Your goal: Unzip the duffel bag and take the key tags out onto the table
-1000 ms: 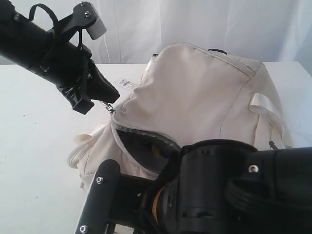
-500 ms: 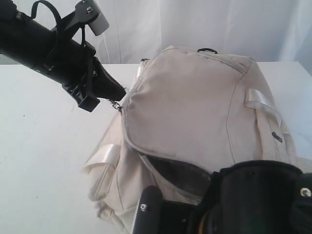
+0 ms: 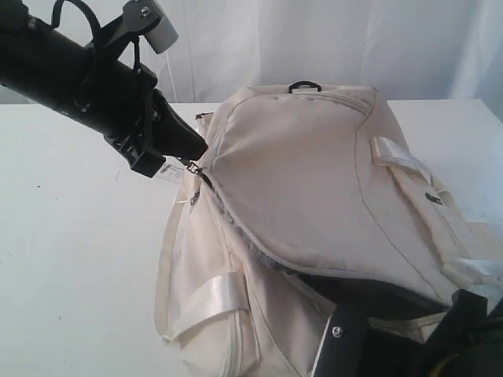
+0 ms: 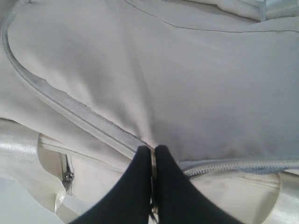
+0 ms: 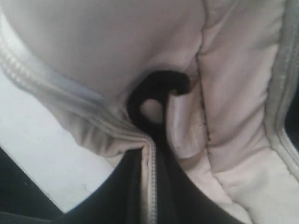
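At the 5 o'clock corner of the exterior view, the right arm (image 3: 346,345) sits dark against the near end of the duffel bag (image 3: 314,181). Its right fingers (image 5: 180,196) are pinched closed on a stitched edge of the bag's cloth, just beside a black D-ring (image 5: 163,81). The bag lies on the table (image 3: 71,259), filling the middle and running out of view at 6 o'clock. Its top flap is unzipped along the near side. A grey zipper edge (image 3: 236,228) curves across the bag, and a dark opening (image 3: 369,289) shows under the flap toward 4 o'clock. A pale webbing handle (image 3: 212,302) lies slack at 7 o'clock and another (image 3: 397,153) sits at 2 o'clock. At 10 o'clock the left arm (image 3: 78,71) slants down to the bag's corner, where the left fingers (image 4: 133,186) are closed tight on the metal zipper pull (image 3: 189,166). From 8 to 10 o'clock the white table lies bare and broad, with less room at 3 o'clock. Its far edge runs behind the bag, and a white curtain (image 3: 259,39) hangs beyond it.
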Motion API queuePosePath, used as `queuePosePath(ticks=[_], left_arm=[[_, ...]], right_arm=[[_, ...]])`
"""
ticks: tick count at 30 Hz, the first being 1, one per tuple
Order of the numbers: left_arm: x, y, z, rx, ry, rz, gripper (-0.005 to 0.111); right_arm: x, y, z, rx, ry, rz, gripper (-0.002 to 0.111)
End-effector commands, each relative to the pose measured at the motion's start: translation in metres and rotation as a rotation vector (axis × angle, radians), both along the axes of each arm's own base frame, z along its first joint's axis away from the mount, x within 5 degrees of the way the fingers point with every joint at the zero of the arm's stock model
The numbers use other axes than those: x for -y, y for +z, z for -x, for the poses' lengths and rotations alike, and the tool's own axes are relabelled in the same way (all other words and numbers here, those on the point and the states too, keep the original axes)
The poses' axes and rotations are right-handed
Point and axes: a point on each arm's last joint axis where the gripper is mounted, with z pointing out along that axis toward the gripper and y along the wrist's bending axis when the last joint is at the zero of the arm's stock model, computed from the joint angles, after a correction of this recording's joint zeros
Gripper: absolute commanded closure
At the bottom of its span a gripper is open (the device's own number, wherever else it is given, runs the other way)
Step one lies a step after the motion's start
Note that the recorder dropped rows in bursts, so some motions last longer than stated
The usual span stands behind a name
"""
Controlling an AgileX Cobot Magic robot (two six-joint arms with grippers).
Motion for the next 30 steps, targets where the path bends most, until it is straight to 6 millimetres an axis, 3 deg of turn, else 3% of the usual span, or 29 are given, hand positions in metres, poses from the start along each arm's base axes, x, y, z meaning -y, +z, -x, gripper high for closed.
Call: queuePosePath(ticks=[1, 5, 8, 20, 23, 26, 30], left_arm=[[-0.005, 0.007, -0.004, 0.055, 0.041, 0.006, 0.107], [-0.005, 0.006, -0.004, 0.053, 0.038, 0.006, 0.107], [-0.005, 0.006, -0.003, 0.048, 0.034, 0.004, 0.107], [-0.005, 0.006, -0.001, 0.03, 0.017, 0.002, 0.107], [-0.005, 0.006, -0.001, 0.03, 0.018, 0.004, 0.107], [-0.004, 0.006, -0.001, 0.027, 0.019, 0.009, 0.107], [-0.004, 0.006, -0.001, 0.023, 0.017, 0.009, 0.107]], right_arm=[[0.018, 0.009, 0.001, 0.027, -0.132, 0.055, 0.096], [0.013, 0.028, 0.001, 0.024, -0.167, -0.058, 0.061], [0.01, 0.042, 0.005, -0.016, -0.198, -0.142, 0.044], [-0.007, 0.106, 0.01, -0.063, -0.125, -0.569, 0.043], [-0.019, 0.116, 0.008, -0.01, 0.02, -0.705, 0.043], [-0.035, 0.117, 0.005, 0.096, 0.232, -0.755, 0.043], [-0.055, 0.107, -0.004, 0.207, 0.331, -0.717, 0.043]])
